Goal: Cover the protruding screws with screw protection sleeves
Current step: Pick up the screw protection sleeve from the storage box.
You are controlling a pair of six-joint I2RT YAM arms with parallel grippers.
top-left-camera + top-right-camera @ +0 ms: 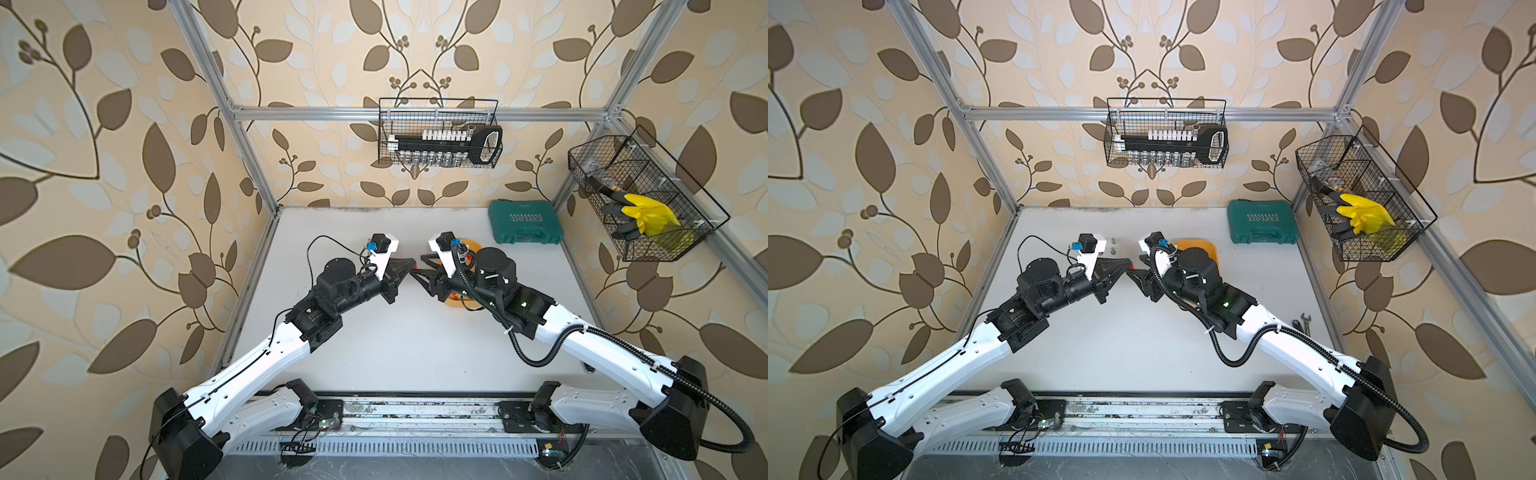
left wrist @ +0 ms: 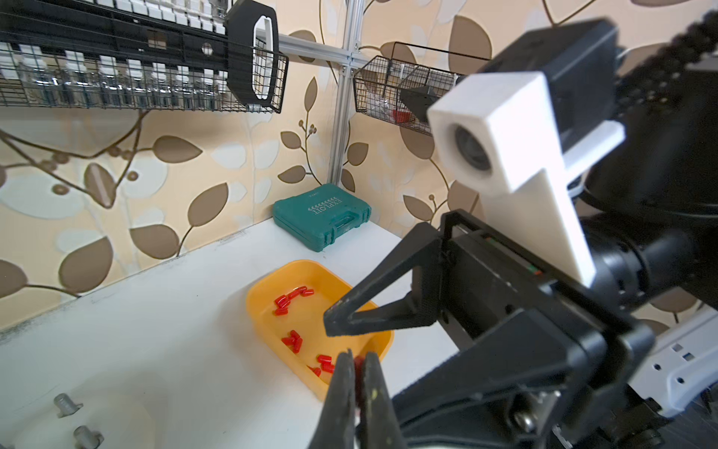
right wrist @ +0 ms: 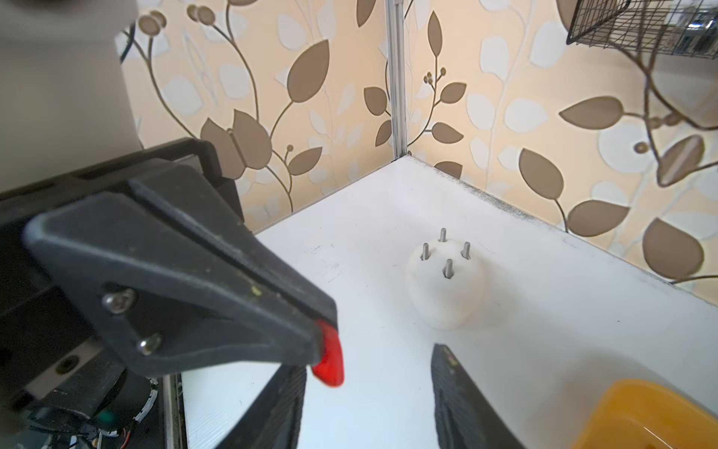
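left gripper (image 2: pixel 358 359) pinching one red sleeve (image 3: pixel 329 361) | right gripper (image 3: pixel 367 361) jaws spread apart | green case (image 2: pixel 322 217) reads EXPLOIT

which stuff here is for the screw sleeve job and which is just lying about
Job: screws, dome, tray, sleeves, held sleeve.
Lying about: green case, baskets, glove, wrench.
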